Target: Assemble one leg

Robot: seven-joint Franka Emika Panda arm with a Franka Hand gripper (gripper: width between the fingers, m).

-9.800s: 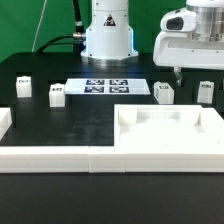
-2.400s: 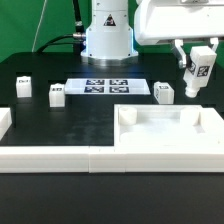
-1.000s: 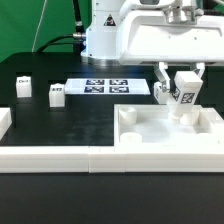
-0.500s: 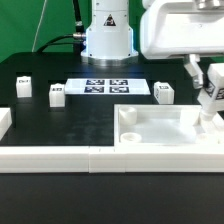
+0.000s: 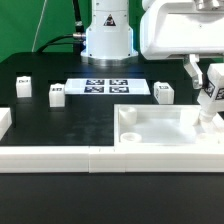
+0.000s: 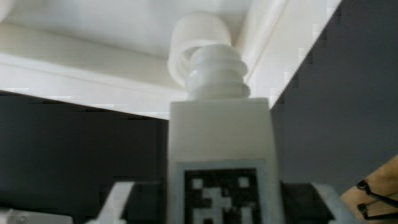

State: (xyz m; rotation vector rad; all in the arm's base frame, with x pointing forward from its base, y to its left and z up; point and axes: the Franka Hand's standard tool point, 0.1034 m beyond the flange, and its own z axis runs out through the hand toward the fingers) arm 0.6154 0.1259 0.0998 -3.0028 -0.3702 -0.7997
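Note:
My gripper (image 5: 208, 88) is shut on a white leg (image 5: 209, 101) with a black-and-white tag on its side. It holds the leg tilted over the far corner of the white tray (image 5: 160, 140) on the exterior view's right, with the leg's lower end at the tray's wall. In the wrist view the leg (image 6: 221, 140) fills the middle, its threaded tip at the tray's corner (image 6: 267, 50). The gripper (image 6: 217, 205) closes on its tagged end. Three more legs stand on the table (image 5: 23, 87), (image 5: 57, 95), (image 5: 164, 92).
The marker board (image 5: 110, 87) lies at the back middle in front of the robot base (image 5: 108, 35). A white L-shaped frame (image 5: 50, 155) runs along the front and the exterior view's left. The tray has a round hole (image 5: 128, 116) in its near corner.
Over ten seconds my gripper picked up the leg at the exterior view's right and carried it over the tray. In the last half second it hardly moved.

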